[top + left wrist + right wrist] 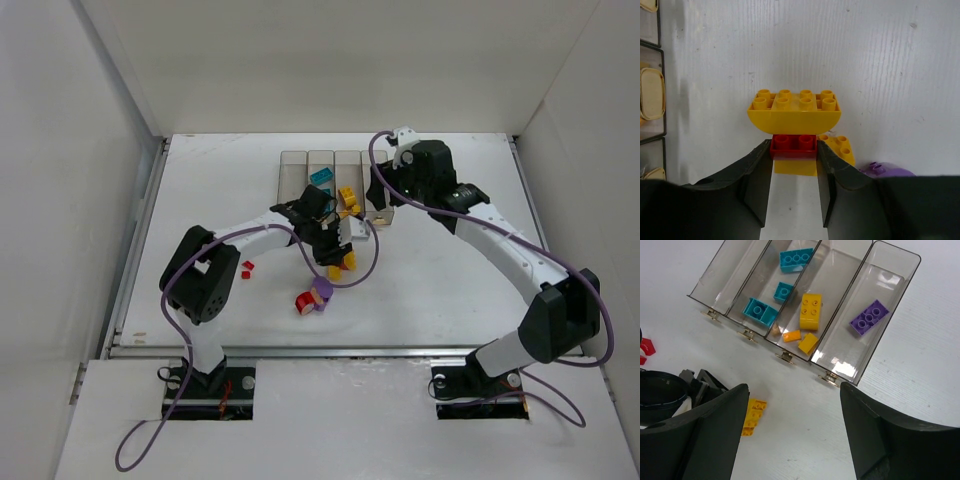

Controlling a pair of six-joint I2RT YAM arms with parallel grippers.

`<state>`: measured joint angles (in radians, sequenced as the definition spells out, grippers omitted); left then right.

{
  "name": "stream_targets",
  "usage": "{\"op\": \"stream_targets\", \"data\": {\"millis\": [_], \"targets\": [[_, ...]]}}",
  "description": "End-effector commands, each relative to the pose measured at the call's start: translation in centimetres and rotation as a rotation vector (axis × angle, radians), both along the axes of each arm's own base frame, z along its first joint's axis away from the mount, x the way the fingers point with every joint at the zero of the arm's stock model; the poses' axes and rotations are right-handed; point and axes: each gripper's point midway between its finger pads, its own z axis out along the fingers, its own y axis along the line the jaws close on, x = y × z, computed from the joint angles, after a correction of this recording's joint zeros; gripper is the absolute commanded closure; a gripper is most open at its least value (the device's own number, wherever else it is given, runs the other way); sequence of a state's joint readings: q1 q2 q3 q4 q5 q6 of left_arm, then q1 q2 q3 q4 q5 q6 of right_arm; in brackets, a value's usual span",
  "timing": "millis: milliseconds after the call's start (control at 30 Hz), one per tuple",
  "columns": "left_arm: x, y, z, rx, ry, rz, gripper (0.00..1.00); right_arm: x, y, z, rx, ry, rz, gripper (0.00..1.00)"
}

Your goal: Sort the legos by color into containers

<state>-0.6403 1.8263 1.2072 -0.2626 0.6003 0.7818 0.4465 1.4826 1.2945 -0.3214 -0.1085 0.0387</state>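
Observation:
In the left wrist view my left gripper (pixel 794 150) has both fingertips against the sides of a small red brick (pixel 793 142). The red brick sits on a yellow brick (pixel 795 167) and against a curved yellow brick (pixel 794 112). From above, this gripper (pixel 340 257) is just in front of the four clear containers (pixel 330 172). My right gripper (pixel 794 390) is open and empty, hovering near the containers' front ends (pixel 384 200). One bin holds teal bricks (pixel 760 311), one holds yellow bricks (pixel 810 311), and one holds a purple brick (pixel 869 317). The leftmost bin (pixel 727 275) is empty.
A purple and red clump (pixel 315 297) lies in front of my left gripper. Two small red pieces (pixel 247 267) lie to the left. A yellow brick (pixel 754 415) lies on the table below my left gripper. White walls enclose the table.

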Motion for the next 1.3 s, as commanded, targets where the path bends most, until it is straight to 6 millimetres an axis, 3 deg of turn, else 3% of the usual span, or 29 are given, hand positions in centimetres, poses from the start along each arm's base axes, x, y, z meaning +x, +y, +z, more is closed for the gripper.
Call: {"op": "stream_targets", "data": {"millis": [0, 33, 133, 300, 333, 367, 467, 500, 533, 567, 667, 733, 833, 933, 1067, 1200, 1267], "targets": [[-0.1, -0.8, 1.2, -0.024, 0.010, -0.013, 0.95, 0.1, 0.9, 1.1, 0.033, -0.024, 0.023, 0.21], [0.1, -0.9, 1.5, -0.029, 0.003, -0.013, 1.00, -0.1, 0.8, 0.8, 0.033, -0.007, 0.018, 0.21], [-0.1, -0.8, 2.1, -0.028, 0.023, 0.004, 1.00, -0.8, 0.1, 0.3, 0.069, 0.063, 0.017, 0.18], [-0.3, -1.3, 7.2, -0.106, 0.000, 0.036, 1.00, -2.0, -2.4, 0.1, 0.176, 0.174, -0.014, 0.13], [-0.5, -1.4, 8.1, -0.125, -0.004, 0.037, 1.00, -2.5, -2.6, 0.7, 0.221, 0.187, -0.025, 0.02], [-0.4, -1.4, 10.2, -0.157, -0.045, 0.034, 1.00, -3.1, -2.5, 0.8, 0.232, 0.210, -0.027, 0.00], [-0.6, -1.4, 12.8, -0.203, -0.095, 0.037, 1.00, -4.4, -1.4, 2.6, 0.238, 0.183, -0.013, 0.00], [-0.6, -1.4, 14.3, -0.232, -0.122, 0.041, 1.00, -5.0, -0.6, 3.0, 0.234, 0.173, 0.007, 0.00], [-0.4, -1.4, 14.8, -0.247, -0.142, 0.054, 1.00, -5.2, -0.4, 2.4, 0.241, 0.191, 0.012, 0.00], [-0.2, -1.4, 15.5, -0.259, -0.166, 0.059, 1.00, -5.4, 0.0, 3.0, 0.273, 0.175, 0.031, 0.00], [-0.1, -1.3, 16.5, -0.291, -0.198, 0.075, 1.00, -7.2, 2.4, 2.1, 0.367, 0.248, 0.176, 0.00], [0.0, -1.3, 16.5, -0.288, -0.193, 0.089, 1.00, -8.7, 4.7, 2.6, 0.446, 0.279, 0.329, 0.00], [0.5, -1.6, 18.1, -0.323, -0.217, 0.111, 1.00, -8.0, 5.1, 1.2, 0.441, 0.314, 0.296, 0.00], [0.5, -1.6, 18.7, -0.335, -0.231, 0.110, 1.00, -7.3, 5.6, 2.1, 0.460, 0.270, 0.292, 0.00], [0.7, -1.5, 19.2, -0.349, -0.248, 0.121, 1.00, -7.2, 6.2, 1.5, 0.464, 0.301, 0.299, 0.01], [0.7, -1.5, 19.7, -0.361, -0.262, 0.120, 1.00, -7.0, 6.4, 0.4, 0.459, 0.335, 0.298, 0.09], [0.9, -1.5, 19.9, -0.363, -0.273, 0.126, 1.00, -7.0, 6.8, 0.1, 0.457, 0.337, 0.307, 0.17]]}}
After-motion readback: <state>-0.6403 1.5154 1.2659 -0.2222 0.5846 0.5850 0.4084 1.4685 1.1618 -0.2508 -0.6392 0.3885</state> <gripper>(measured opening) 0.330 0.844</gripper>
